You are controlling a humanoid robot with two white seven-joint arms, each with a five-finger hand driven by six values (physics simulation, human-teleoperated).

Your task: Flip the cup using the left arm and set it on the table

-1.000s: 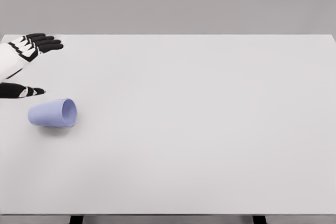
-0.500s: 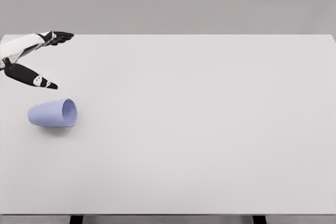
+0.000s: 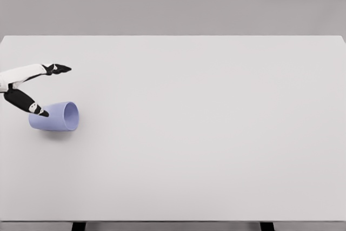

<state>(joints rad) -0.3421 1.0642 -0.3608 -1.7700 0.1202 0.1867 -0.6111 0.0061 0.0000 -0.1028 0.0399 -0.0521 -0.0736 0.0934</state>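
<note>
Lying on its side near the left edge of the bench (image 3: 205,133), the lavender cup (image 3: 54,116) remains unflipped. Left robot hand (image 3: 27,87) is spread around its base, thumb apparently touching; grasp, turn and placement remain outstanding.

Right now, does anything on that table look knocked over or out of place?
Yes. The pale blue cup lies on its side near the left edge of the white table, its mouth facing right. No spill or damage shows. The left hand is right over its closed end, fingers spread.
</note>
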